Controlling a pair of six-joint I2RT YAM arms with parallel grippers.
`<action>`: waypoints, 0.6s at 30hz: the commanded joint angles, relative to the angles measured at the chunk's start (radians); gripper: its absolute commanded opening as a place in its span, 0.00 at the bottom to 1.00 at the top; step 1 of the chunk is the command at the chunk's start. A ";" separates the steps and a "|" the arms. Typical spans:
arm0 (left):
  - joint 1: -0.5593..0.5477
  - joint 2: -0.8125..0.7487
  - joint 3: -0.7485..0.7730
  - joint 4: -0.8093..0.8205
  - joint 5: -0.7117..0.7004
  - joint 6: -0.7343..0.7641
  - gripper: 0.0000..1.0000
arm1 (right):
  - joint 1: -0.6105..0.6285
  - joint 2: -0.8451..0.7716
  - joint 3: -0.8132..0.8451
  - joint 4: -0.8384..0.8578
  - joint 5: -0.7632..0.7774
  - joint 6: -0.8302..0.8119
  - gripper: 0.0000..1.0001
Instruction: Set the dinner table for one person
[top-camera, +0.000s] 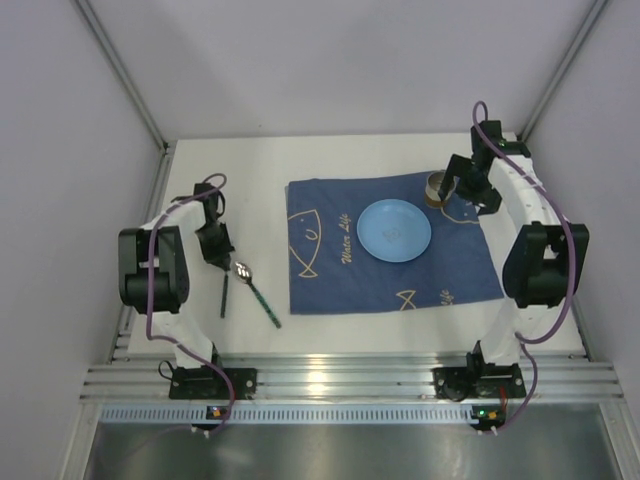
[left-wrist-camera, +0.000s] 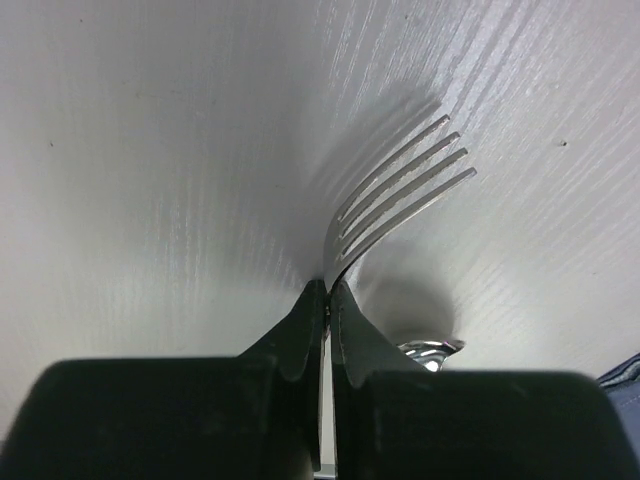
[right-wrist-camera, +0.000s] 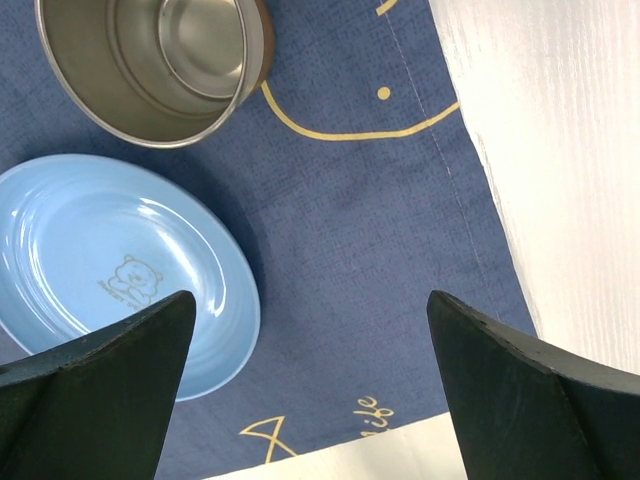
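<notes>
1. Top external view: the white surface spans the space between the aluminium rails, with a dark blue cloth spread right of centre.
2. A blue plate lies on the cloth, and a steel cup stands just beyond it, near the cloth's far right corner.
3. The left hand is closed, pinching a fork at the neck. The tines jut out over bare surface left of the cloth and cast a shadow.
4. A spoon lies on the surface just beside the fork, its bowl near the left hand.
5. The right hand hangs over the cloth with fingers spread wide, gripping nothing. Cup and plate sit below it.
</notes>
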 joint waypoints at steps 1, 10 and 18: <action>0.006 0.044 0.033 0.021 -0.054 0.014 0.00 | -0.002 -0.087 -0.019 0.018 0.015 -0.001 1.00; 0.006 -0.013 0.251 -0.048 0.140 -0.020 0.00 | -0.003 -0.199 -0.102 0.018 0.000 -0.015 1.00; -0.110 -0.015 0.360 0.101 0.596 -0.115 0.00 | 0.001 -0.319 -0.208 0.018 -0.052 -0.028 1.00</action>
